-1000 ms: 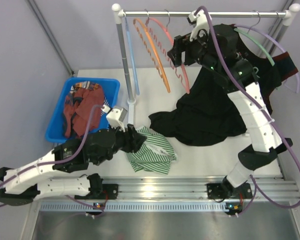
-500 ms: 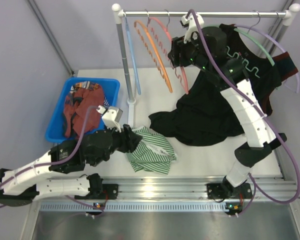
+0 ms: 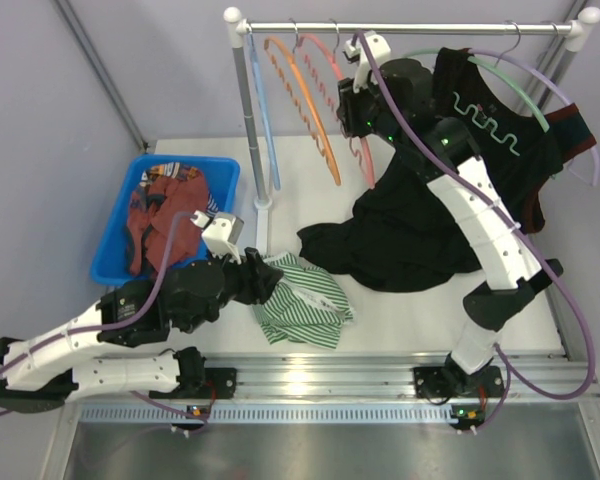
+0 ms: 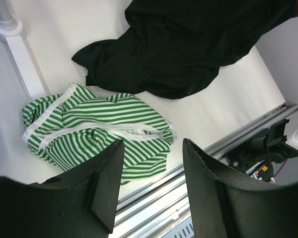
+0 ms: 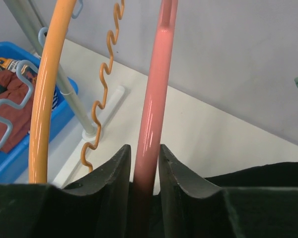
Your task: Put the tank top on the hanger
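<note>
The green and white striped tank top lies crumpled near the table's front edge, seen too in the left wrist view. My left gripper hovers over its left side, open, with nothing between its fingers. The pink hanger hangs from the rail. My right gripper is raised to it. In the right wrist view its two fingers stand on either side of the hanger's pink bar, the gripper closing on it.
An orange hanger and a light blue hanger hang left of the pink one. A large black garment droops from a green hanger onto the table. A blue bin holds red patterned cloth at the left.
My right arm has moved down a little at the pink hanger and its jaws are closing around the bar. The left arm has barely shifted.
</note>
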